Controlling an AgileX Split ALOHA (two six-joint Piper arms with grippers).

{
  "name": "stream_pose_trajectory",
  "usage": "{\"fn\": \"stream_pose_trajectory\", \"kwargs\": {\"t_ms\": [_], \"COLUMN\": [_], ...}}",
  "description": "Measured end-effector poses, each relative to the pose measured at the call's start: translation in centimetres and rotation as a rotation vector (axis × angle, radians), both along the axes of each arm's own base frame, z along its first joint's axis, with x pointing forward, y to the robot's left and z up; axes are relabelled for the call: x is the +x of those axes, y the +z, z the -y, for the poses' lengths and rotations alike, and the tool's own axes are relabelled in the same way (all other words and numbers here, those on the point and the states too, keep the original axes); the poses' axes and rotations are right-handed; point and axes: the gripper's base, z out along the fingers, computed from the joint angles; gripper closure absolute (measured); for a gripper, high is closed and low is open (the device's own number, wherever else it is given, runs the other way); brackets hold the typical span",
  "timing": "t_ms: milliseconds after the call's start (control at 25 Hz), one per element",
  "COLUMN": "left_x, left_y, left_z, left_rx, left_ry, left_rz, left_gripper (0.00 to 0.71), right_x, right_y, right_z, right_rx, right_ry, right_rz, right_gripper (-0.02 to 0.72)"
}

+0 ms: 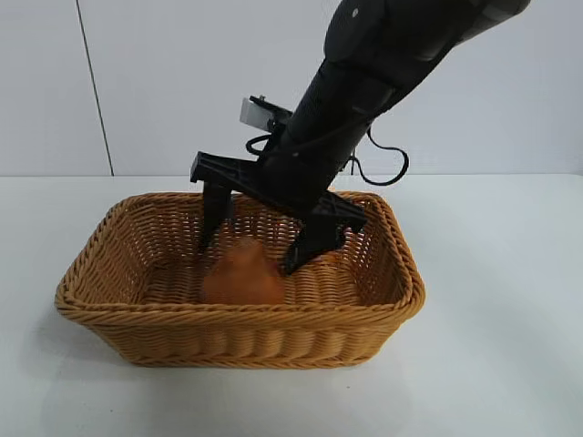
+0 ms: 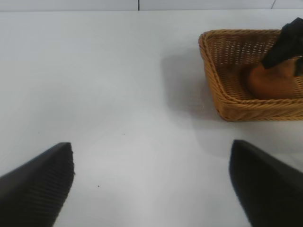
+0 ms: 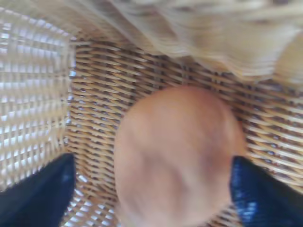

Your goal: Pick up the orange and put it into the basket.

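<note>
The orange (image 1: 241,273) lies on the floor of the wicker basket (image 1: 228,341), near its middle. My right gripper (image 1: 246,257) reaches down into the basket and stands open astride the fruit, one finger on each side. In the right wrist view the orange (image 3: 175,156) fills the space between the fingers (image 3: 38,194); one finger stands apart from it, the other is right at its edge. My left gripper (image 2: 151,189) hangs open over bare table, off to the basket's side. From there the basket (image 2: 227,101) and the orange (image 2: 272,80) show at a distance.
The basket sits in the middle of a white table (image 1: 510,273), with a pale wall behind it. The basket's sloping woven walls (image 3: 94,94) close in round the right gripper.
</note>
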Motion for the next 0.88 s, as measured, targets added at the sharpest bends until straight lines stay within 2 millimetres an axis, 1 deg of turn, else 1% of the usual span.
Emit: {"fn": "stream_pose_trajectory", "kwargs": {"t_ms": [160, 240, 360, 480, 600, 720, 800, 880], "left_x": [0.0, 0.0, 0.0, 0.0, 0.0, 0.0, 0.0, 0.0], "left_y": [0.0, 0.0, 0.0, 0.0, 0.0, 0.0, 0.0, 0.0], "left_z": [0.0, 0.0, 0.0, 0.0, 0.0, 0.0, 0.0, 0.0], "left_rx": [0.000, 0.000, 0.000, 0.000, -0.001, -0.001, -0.001, -0.001], "left_ry": [0.000, 0.000, 0.000, 0.000, 0.000, 0.000, 0.000, 0.000], "left_rz": [0.000, 0.000, 0.000, 0.000, 0.000, 0.000, 0.000, 0.000], "left_gripper": [0.074, 0.074, 0.074, 0.074, 0.074, 0.074, 0.074, 0.074], "right_x": [-0.1, 0.0, 0.3, 0.9, 2.1, 3.4, 4.5, 5.8], "right_y": [2.8, 4.2, 6.9, 9.8, 12.5, 13.6, 13.5, 13.1], "right_z": [0.3, 0.4, 0.7, 1.1, 1.6, 3.0, 4.8, 7.1], "right_rx": [-0.019, -0.064, -0.152, -0.237, -0.275, -0.271, -0.278, -0.290], "right_ry": [0.036, 0.082, 0.156, 0.187, 0.152, 0.094, 0.047, -0.008], "right_rz": [0.023, 0.019, 0.017, 0.053, 0.149, 0.182, 0.171, 0.154], "right_gripper": [0.017, 0.012, 0.010, 0.010, 0.010, 0.010, 0.010, 0.011]}}
